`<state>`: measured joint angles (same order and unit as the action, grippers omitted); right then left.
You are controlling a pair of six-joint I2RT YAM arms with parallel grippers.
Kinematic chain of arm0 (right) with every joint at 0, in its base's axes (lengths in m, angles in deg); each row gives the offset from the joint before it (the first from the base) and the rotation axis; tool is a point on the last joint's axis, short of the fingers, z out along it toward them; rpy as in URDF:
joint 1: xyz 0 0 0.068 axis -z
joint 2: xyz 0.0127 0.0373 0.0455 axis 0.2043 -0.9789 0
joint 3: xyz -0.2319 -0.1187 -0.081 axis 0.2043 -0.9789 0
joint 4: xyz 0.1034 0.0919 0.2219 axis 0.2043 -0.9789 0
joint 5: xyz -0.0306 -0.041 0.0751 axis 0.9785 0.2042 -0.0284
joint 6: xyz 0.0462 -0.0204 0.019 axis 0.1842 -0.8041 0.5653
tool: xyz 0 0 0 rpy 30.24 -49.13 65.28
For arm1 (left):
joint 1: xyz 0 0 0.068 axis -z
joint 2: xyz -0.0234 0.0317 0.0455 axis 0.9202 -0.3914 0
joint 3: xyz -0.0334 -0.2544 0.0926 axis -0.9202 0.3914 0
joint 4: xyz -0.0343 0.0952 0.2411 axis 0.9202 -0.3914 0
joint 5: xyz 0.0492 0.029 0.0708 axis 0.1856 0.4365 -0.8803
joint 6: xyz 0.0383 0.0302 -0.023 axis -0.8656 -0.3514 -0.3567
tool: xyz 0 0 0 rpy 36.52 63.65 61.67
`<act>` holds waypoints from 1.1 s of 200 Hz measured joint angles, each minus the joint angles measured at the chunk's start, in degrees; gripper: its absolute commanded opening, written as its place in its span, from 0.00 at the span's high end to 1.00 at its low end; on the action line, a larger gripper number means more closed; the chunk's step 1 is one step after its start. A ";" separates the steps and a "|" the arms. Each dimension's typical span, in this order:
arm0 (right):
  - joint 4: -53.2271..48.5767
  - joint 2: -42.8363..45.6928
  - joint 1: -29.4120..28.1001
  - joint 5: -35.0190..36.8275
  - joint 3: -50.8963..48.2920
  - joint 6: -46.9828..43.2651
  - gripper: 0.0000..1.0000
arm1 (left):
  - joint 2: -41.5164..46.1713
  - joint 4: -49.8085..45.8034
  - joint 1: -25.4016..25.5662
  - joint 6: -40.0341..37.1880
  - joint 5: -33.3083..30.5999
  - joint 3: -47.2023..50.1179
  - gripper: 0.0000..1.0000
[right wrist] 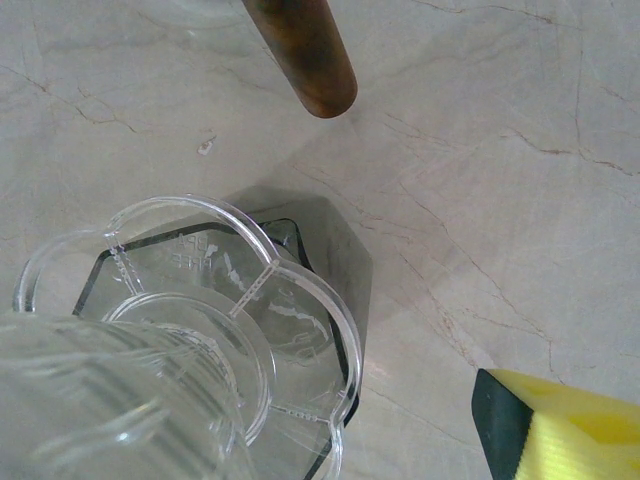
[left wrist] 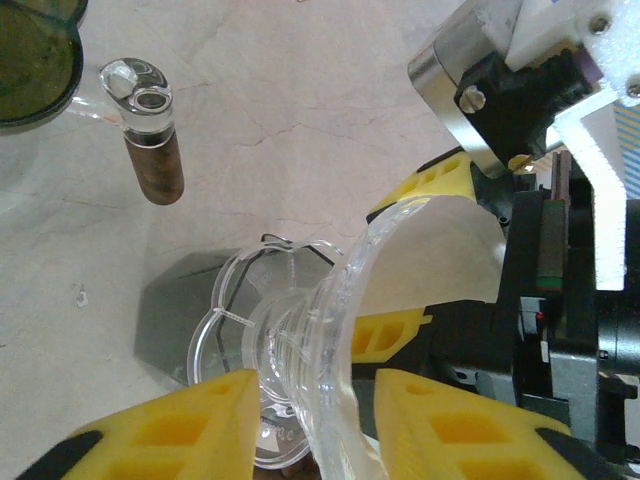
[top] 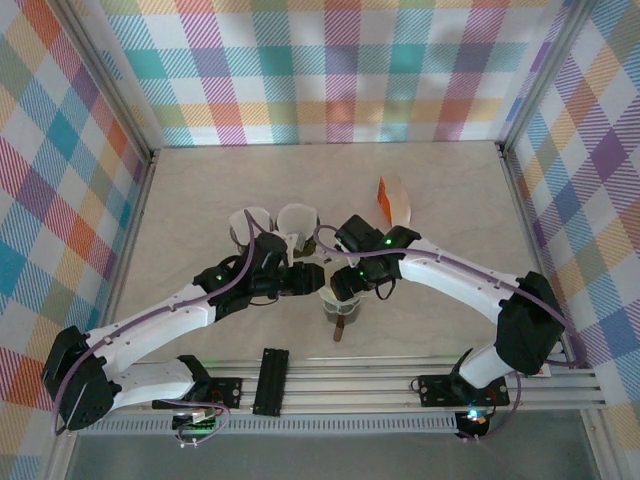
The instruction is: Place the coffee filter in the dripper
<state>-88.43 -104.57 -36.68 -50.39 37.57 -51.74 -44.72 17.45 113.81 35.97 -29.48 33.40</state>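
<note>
**Figure. The left gripper clamped on the clear dripper at the middle of the table, with the right gripper open beside it.**

The left gripper's yellow fingers are partly closed on either side of the dripper's ribbed cone. The dripper is tilted, with its scalloped base flange above a dark shadow on the marble. The right gripper's jaws stand wide apart, with nothing seen in their grip. One of its yellow fingertips shows over bare table. A glass vessel with a wooden handle sits under the dripper, toward the near edge. Two glass cups stand just beyond the left wrist, apart from the dripper. An orange-and-white packet lies farther toward the far right corner.
</note>
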 measured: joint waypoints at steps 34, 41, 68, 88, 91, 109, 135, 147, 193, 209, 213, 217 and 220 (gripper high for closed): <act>0.02 0.00 0.00 0.00 0.00 0.04 0.19 | 0.00 0.02 0.00 0.02 0.24 0.00 0.79; 0.02 0.00 0.00 0.00 0.00 0.04 0.19 | 0.00 0.02 0.00 -0.07 0.26 0.00 0.79; 0.02 0.00 0.00 0.00 0.00 0.39 0.19 | 0.00 0.04 0.00 -0.13 0.28 0.00 0.79; 0.00 0.04 0.00 0.24 0.02 0.46 0.17 | 0.00 0.04 0.00 -0.13 0.28 0.00 0.79; -0.02 0.04 0.00 0.39 0.02 0.46 0.17 | 0.00 0.04 0.00 -0.13 0.28 0.00 0.79; -0.13 0.28 0.00 1.38 0.02 0.44 0.16 | 0.00 0.02 0.00 -0.15 0.26 0.00 0.79; -0.57 2.23 0.00 2.86 0.35 0.46 0.16 | 0.00 0.02 0.00 -0.13 0.24 0.00 0.78; -0.98 4.00 0.02 3.65 0.96 0.46 0.16 | 0.00 0.02 0.00 -0.15 0.24 0.00 0.76; -0.68 12.26 0.02 6.58 3.02 0.44 0.14 | 0.00 0.02 0.00 -0.15 0.20 0.00 0.64; -0.61 14.34 0.00 7.74 3.02 0.44 0.14 | 0.00 0.02 0.00 -0.15 0.15 0.00 0.59; -0.59 14.62 0.00 7.93 3.02 0.46 0.14 | 0.00 0.02 0.02 -0.17 0.17 0.00 0.58; -0.59 14.88 0.00 8.24 3.02 0.44 0.14 | 0.00 0.02 0.02 -0.13 0.15 0.00 0.57; -0.59 15.02 0.00 8.41 3.02 0.44 0.14 | 0.00 0.02 0.02 -0.17 0.15 0.00 0.56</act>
<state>-89.02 -89.55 -36.68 -41.98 40.59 -51.31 -44.72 17.47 113.83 35.79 -29.32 33.40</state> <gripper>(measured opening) 0.859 0.409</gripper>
